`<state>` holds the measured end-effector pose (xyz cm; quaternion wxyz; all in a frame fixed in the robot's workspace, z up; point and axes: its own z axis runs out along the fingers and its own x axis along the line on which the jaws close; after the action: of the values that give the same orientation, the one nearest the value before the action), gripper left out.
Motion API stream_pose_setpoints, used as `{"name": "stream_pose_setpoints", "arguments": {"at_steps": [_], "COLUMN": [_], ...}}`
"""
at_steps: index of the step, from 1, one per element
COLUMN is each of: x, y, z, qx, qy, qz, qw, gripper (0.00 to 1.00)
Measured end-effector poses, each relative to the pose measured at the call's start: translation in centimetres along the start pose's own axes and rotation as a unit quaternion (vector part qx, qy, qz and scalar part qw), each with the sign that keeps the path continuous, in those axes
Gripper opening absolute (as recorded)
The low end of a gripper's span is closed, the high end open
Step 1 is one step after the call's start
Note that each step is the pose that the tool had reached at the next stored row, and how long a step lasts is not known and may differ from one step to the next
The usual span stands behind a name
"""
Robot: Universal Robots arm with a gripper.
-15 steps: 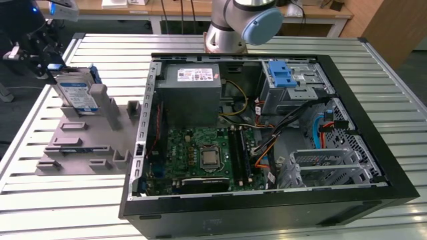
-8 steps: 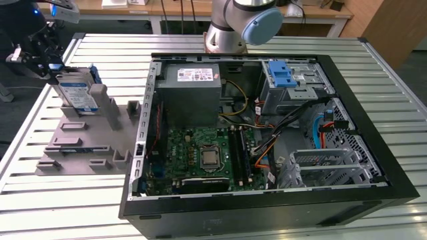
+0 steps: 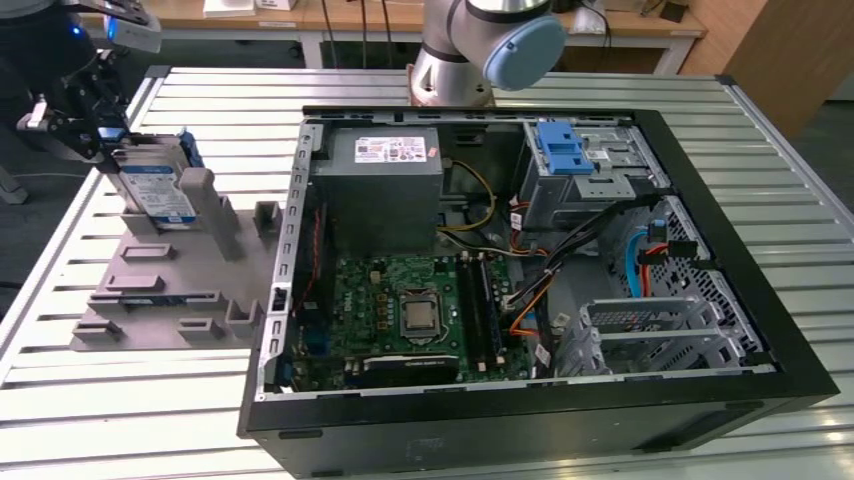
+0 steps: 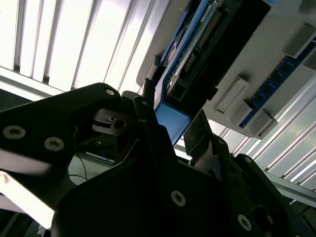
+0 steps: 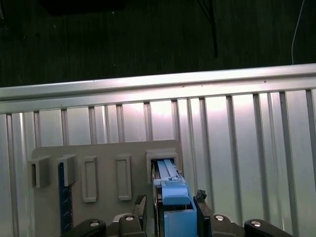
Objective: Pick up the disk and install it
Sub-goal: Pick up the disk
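While the disk [image 3: 158,190] stands on edge in a slot of the grey holder plate [image 3: 147,300] at the exterior view's upper left, the gripper [image 3: 114,145] sits at its upper end. You cannot tell from here whether it has clamped. The open computer case [image 3: 747,330] lies well apart toward the exterior view's right, and the drive cage [image 3: 567,150] with its blue latch is near the case's far side. By my reading, nothing is installed yet.

In the second wrist view the gripper [image 4: 173,121] straddles the blue bracket of the disk [image 4: 197,44], with the holder plate [image 4: 266,54] behind it. Contact on either side is unclear.

In the first wrist view the gripper [image 5: 170,200] is centred over the disk [image 5: 175,190], which is seated in its slot of the holder plate [image 5: 103,153].

Watch the grip. The bracket looks like smooth plastic, so a shallow or one-sided hold could let the disk tilt, bind against the slot walls on lifting, or slip out over the table.
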<state>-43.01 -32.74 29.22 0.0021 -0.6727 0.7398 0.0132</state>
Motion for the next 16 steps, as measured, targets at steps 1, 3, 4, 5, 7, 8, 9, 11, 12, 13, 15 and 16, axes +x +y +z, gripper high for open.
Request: {"name": "stream_pose_setpoints", "arguments": {"at_steps": [1,3,4,5,7,8,9,11,12,13,15,16], "x": [0.0,0.0,0.0,0.0,0.0,0.0,0.01,0.01,0.01,0.01,0.01,0.01], "y": [0.0,0.0,0.0,-0.01,0.0,0.0,0.0,0.0,0.0,-0.01,-0.01,-0.01], "z": [0.02,0.06,0.09,0.15,0.23,0.29,0.33,0.34,0.35,0.37,0.43,0.44], "qx": [-0.0001,0.0001,0.0001,0.0002,0.0001,0.0001,0.0001,-0.0001,0.0,0.0001,0.0001,0.0001], "qy": [0.0,0.0,-0.0001,-0.0001,-0.0001,-0.0002,-0.0002,-0.0001,-0.0001,-0.0001,-0.0002,-0.0002], "qz": [0.0,0.0,0.0,0.0,0.0,0.0,0.0,0.0,0.0,0.0,0.0,0.0], "qw": [1.0,1.0,1.0,1.0,1.0,1.0,1.0,1.0,1.0,1.0,1.0,1.0], "gripper": [0.5,0.5,0.5,0.5,0.5,0.5,0.5,0.5,0.5,0.5,0.5,0.5]}}
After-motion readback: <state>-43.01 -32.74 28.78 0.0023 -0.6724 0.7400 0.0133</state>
